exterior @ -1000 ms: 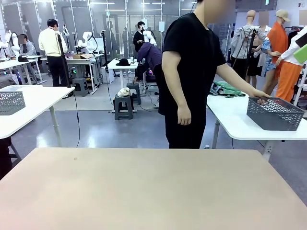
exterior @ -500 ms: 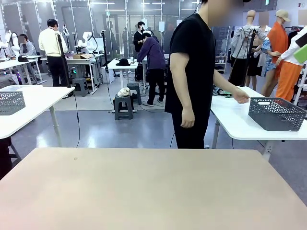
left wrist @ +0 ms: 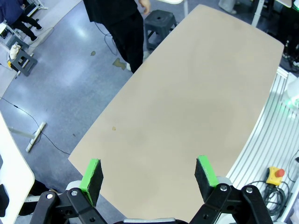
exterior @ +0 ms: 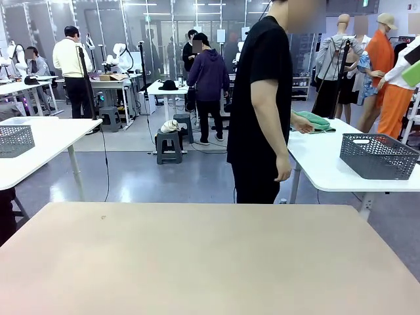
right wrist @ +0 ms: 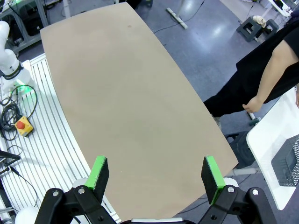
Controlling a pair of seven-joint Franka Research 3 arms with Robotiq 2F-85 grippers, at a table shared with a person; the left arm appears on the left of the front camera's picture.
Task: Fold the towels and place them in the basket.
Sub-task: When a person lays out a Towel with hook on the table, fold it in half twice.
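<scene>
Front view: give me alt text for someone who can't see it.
A person in black stands beyond the beige table, turned sideways, reaching toward a green cloth on a white side table. A dark grey basket sits there too.

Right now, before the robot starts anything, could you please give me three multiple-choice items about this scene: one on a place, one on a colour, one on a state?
1. The basket to the right of the person stands on: A the beige table; B a white table; C a stool.
2. The cloth at the person's hand is: A red; B green; C yellow.
3. The left gripper is: A open, holding nothing; B shut on a towel; C shut, empty.

Answers:
1 B: the front view shows it on the white table at the right.
2 B: the cloth is plainly green.
3 A: its green pads stand wide apart with nothing between them.
</scene>
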